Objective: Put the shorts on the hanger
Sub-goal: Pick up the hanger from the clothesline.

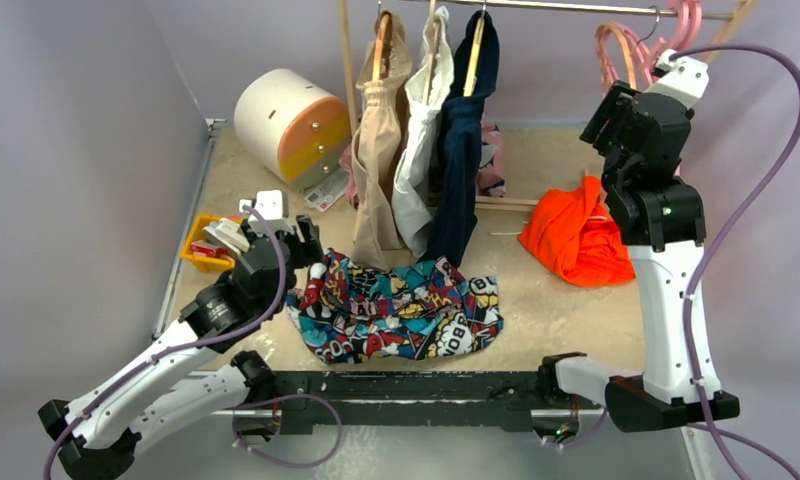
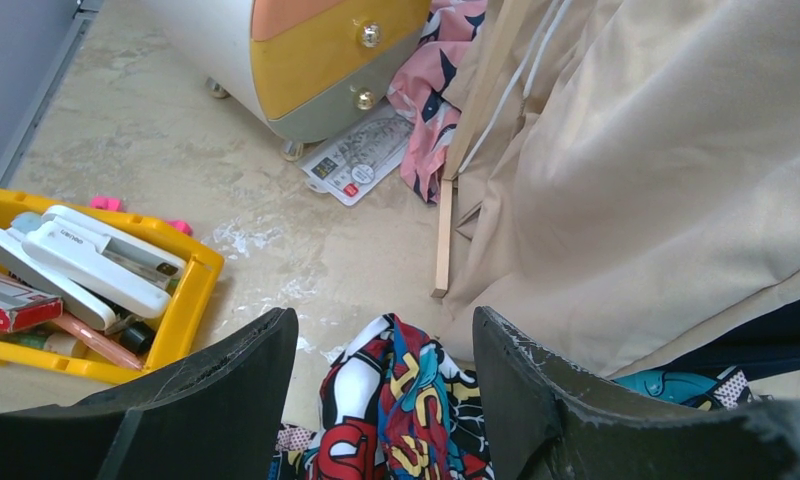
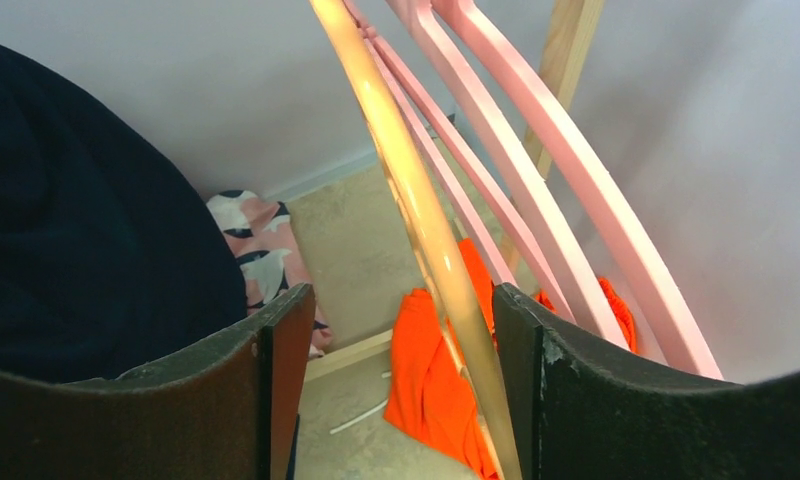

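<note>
The comic-print shorts (image 1: 396, 310) lie crumpled on the table in front of the hung clothes. My left gripper (image 1: 306, 245) hovers over their left edge. In the left wrist view it (image 2: 384, 330) is open, a raised fold of the shorts (image 2: 396, 400) lies between the jaws, and neither finger presses it. My right gripper (image 1: 604, 115) is raised at the rail's right end. In the right wrist view it (image 3: 401, 300) is open around the hanger's peach arm (image 3: 416, 200), which runs close along the right finger (image 3: 536, 350).
Pink hangers (image 3: 536, 150) hang just right of the peach one, by a wooden post (image 3: 571, 40). Beige, white and navy garments (image 1: 426, 140) hang on wooden hangers. An orange garment (image 1: 576, 235), a yellow tray (image 1: 201, 250) and a round drawer unit (image 1: 291, 125) sit on the table.
</note>
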You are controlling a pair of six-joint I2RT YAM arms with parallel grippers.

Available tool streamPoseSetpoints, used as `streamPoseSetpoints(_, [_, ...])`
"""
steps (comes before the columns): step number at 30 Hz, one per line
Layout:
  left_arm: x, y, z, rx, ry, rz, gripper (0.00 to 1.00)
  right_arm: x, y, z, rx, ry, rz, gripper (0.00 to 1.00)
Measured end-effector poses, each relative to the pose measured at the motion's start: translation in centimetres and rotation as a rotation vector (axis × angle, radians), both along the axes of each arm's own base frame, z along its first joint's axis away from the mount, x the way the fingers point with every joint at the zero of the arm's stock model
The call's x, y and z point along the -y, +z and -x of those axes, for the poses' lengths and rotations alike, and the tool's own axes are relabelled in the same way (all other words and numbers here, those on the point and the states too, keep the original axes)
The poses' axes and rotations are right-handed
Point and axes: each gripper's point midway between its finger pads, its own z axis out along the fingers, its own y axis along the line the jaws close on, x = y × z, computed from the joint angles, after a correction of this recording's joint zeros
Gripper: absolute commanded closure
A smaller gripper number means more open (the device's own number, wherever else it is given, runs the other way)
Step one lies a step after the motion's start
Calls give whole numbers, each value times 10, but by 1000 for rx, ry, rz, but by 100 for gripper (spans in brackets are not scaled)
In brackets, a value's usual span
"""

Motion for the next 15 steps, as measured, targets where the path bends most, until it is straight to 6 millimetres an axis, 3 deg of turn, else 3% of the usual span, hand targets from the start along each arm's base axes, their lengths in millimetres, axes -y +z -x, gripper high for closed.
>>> streamPoseSetpoints(15, [4,-1,0,-6,-21,4,37,-9,-8,-16,6,48,-10,57])
